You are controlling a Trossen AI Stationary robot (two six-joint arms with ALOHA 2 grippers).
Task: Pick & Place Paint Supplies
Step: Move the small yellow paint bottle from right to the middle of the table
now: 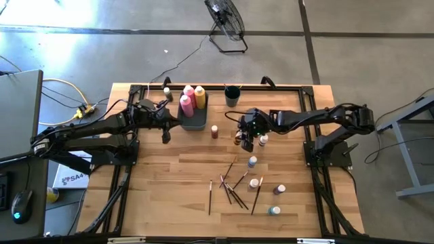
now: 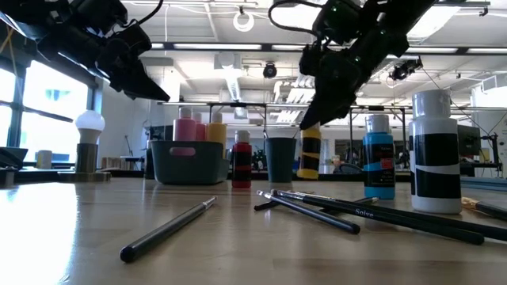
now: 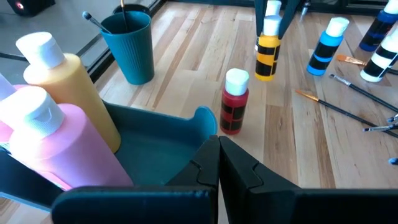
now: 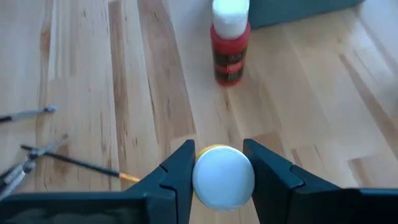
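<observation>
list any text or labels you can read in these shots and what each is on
"Soive", as far as it can be made out: pale lettering on the handle of a paintbrush lying on the table, low view.
"SA4": on a white box on the floor beside the table, cut off by the left arm, high view.
Black bands on the small paint bottles, such as the red bottle: no readable print.

A grey concrete floor [image 1: 352, 41] crossed by dark seams surrounds the light wooden surface [image 1: 169, 183], with a black floor fan [image 1: 227, 24] at top centre, while bright windows [image 2: 40, 111] fill the low view's left.
</observation>
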